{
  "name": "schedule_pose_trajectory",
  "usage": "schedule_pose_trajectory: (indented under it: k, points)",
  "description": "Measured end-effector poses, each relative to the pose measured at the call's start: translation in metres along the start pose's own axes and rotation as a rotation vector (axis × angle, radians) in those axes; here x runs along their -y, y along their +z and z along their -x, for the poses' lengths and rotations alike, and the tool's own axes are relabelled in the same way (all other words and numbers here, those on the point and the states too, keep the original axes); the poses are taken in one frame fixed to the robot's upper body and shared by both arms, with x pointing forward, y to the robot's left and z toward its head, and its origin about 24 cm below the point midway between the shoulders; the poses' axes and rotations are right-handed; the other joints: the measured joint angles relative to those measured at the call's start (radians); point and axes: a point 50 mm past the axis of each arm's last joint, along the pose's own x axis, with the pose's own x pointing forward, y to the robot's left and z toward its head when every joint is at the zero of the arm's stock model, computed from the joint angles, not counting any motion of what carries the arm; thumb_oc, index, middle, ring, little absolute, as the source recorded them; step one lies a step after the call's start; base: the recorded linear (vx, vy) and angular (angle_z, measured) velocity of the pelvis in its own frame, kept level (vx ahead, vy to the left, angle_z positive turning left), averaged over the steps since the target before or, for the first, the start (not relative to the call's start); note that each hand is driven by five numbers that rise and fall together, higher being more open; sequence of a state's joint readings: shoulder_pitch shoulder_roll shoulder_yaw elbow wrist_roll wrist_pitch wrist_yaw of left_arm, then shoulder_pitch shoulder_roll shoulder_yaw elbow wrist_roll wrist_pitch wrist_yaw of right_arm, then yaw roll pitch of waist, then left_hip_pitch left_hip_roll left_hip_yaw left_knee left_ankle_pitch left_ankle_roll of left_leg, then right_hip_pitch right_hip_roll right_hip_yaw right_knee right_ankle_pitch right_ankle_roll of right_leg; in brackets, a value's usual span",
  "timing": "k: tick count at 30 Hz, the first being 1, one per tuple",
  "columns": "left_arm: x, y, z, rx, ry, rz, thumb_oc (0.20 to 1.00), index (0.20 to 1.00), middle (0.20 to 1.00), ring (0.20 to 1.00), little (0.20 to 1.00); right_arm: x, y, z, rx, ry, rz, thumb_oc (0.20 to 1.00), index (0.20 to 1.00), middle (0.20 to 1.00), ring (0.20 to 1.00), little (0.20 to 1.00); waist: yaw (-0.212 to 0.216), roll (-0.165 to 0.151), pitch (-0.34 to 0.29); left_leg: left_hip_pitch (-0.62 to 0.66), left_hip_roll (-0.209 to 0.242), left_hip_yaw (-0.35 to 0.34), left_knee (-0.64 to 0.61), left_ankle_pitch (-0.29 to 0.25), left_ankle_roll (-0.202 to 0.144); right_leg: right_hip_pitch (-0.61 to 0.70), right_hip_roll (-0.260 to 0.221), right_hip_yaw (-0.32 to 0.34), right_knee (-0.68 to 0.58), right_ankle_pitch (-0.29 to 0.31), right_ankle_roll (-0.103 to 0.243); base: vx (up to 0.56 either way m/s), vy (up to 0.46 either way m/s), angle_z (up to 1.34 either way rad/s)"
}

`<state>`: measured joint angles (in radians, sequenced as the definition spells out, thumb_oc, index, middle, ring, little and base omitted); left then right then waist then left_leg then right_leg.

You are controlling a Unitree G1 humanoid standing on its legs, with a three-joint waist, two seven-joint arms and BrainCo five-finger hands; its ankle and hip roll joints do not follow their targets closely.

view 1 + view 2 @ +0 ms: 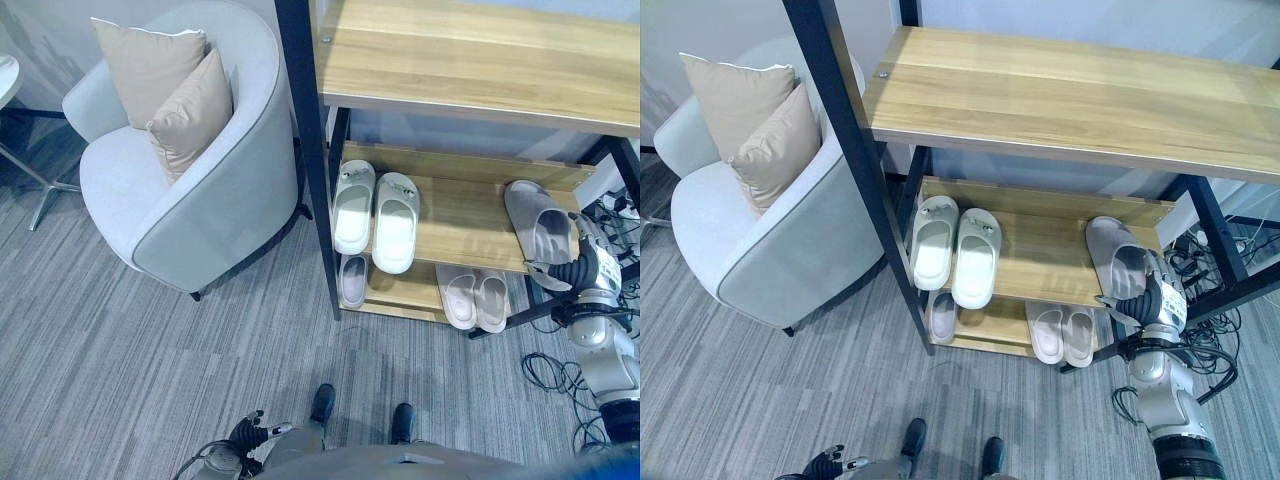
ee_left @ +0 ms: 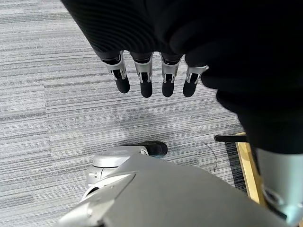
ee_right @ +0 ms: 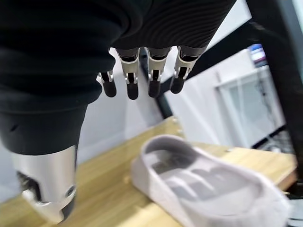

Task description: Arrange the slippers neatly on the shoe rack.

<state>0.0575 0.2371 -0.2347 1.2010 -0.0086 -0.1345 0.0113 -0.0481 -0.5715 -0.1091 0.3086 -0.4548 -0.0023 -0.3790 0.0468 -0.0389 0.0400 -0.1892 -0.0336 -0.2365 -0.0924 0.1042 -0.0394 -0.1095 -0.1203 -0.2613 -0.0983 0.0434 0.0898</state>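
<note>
Grey slipper [image 1: 1118, 260] lies alone on the right of the rack's [image 1: 1040, 262] middle shelf, sole down, slightly angled. White pair [image 1: 955, 245] sits at that shelf's left; more slippers [image 1: 1060, 332] are on the bottom shelf. Right hand [image 3: 142, 80] hovers just near of the grey slipper, fingers straight, holding nothing. Left hand [image 2: 151, 78] hangs low over the carpet, fingers relaxed, empty.

Lone lower-shelf slipper [image 1: 353, 279] half hidden under the middle shelf [image 1: 470, 215]; pair's [image 1: 476, 297] toes likewise.
</note>
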Motion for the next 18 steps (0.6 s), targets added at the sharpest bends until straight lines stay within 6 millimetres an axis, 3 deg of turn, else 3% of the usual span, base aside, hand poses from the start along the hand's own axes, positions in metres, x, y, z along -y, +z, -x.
schedule_pose_trajectory:
  k: [8,15,18]
  points:
    - [0.003,0.002,0.0,0.011,0.004,0.006,1.0,1.0,1.0,1.0,1.0,0.003,-0.002,-0.015,-0.052,-0.035,-0.046,1.0,1.0,1.0,1.0,1.0,0.005,0.025,0.038,-0.018,-0.001,0.002,0.0,0.001,0.002,-0.019,-0.001,0.002,0.0,0.003,-0.004,0.02,-0.051,-0.01]
    - [0.01,0.004,-0.001,0.019,-0.006,0.014,1.0,1.0,1.0,1.0,1.0,0.029,0.001,-0.042,-0.067,-0.136,-0.056,1.0,1.0,1.0,1.0,1.0,0.019,0.065,0.074,-0.021,0.0,0.001,0.0,0.002,0.002,-0.021,0.0,0.001,0.0,0.004,-0.004,0.0,0.0,0.0]
    - [0.012,0.004,0.0,0.019,-0.01,-0.014,1.0,1.0,1.0,1.0,1.0,0.046,-0.016,-0.055,-0.165,-0.187,-0.019,1.0,1.0,1.0,1.0,1.0,0.026,0.073,0.098,-0.041,-0.001,0.0,0.0,0.004,0.002,-0.042,0.0,0.0,0.0,-0.002,0.0,0.0,0.0,0.0]
